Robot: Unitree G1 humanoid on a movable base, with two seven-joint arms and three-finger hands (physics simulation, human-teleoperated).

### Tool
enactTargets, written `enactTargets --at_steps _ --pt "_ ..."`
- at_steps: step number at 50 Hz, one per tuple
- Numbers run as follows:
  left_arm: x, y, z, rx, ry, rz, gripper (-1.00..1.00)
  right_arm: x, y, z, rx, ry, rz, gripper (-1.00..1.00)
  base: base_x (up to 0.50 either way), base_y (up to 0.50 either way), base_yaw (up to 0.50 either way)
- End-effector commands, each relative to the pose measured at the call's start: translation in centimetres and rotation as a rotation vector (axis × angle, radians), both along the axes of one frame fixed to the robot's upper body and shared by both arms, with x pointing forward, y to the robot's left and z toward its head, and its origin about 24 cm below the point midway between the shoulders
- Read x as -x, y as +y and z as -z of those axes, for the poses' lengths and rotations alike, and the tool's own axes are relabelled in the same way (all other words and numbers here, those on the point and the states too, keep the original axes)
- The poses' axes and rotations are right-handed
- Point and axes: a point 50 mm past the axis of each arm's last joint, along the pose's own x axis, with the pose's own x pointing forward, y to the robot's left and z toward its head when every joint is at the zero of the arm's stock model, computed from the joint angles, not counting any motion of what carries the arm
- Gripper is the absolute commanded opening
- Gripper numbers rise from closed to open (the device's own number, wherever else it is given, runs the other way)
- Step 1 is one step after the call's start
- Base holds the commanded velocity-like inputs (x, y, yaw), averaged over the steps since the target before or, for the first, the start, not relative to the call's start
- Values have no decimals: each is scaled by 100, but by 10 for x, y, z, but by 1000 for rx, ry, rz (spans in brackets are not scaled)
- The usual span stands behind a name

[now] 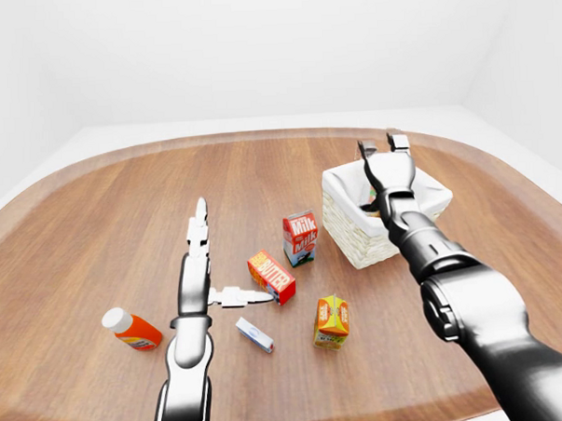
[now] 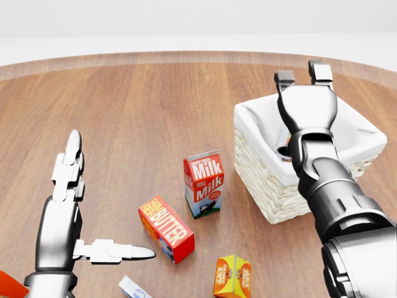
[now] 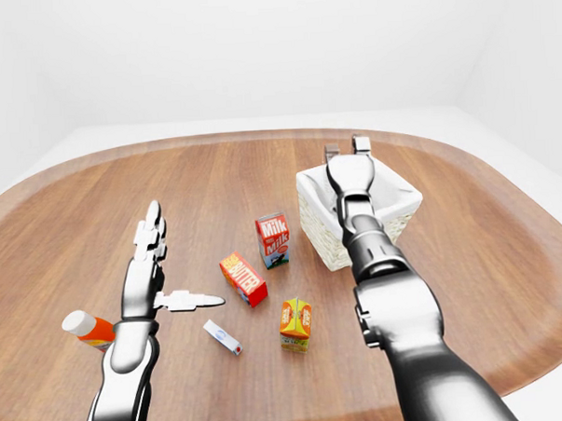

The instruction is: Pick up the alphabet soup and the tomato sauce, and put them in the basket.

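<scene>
Alphabet soup and tomato sauce could not be identified with certainty: in the head view we saw only a small dark, can-like object (image 2: 286, 151) inside the basket (image 2: 263, 180), mostly hidden by our right hand (image 2: 305, 99), and its label was unreadable. The basket, woven with a white liner, stood at roughly 2 o'clock from the middle of the wooden table (image 2: 149, 118).

Our right hand hung over the basket opening with its fingers (image 2: 320, 72) extended straight toward 12 o'clock and released, grasping nothing.

At about 9 o'clock from the basket stood the milk carton (image 2: 204, 184), upright. The butter box (image 2: 165, 228) lay at 7 o'clock from the milk carton, near it but apart. The orange juice carton (image 2: 232, 277) sat at 5 o'clock from the butter box. In the left-eye view, a small white and blue packet (image 1: 254, 335) lay at 7 o'clock from the butter box, and an orange bottle with a white cap (image 1: 130, 330) lay on its side well apart at 9 o'clock.

Our left hand (image 2: 71, 211) was spread flat and released, fingers pointing to 12 o'clock, thumb pointing at the butter box without touching it.
</scene>
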Motion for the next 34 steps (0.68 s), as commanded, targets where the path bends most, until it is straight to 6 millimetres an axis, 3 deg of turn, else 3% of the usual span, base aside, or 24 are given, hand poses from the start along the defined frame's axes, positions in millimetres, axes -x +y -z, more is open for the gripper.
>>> enactTargets --at_steps 1,12,34 --pt "0 1 0 17 2 -1 100 0 1 0 -7 -3 -1 100 0 0 0" --pt "0 1 0 17 2 -1 100 -2 3 -5 -7 -15 -7 100 0 0 0" --pt "-1 2 3 19 13 -3 100 -11 -1 -60 -25 -157 -7 100 0 0 0"
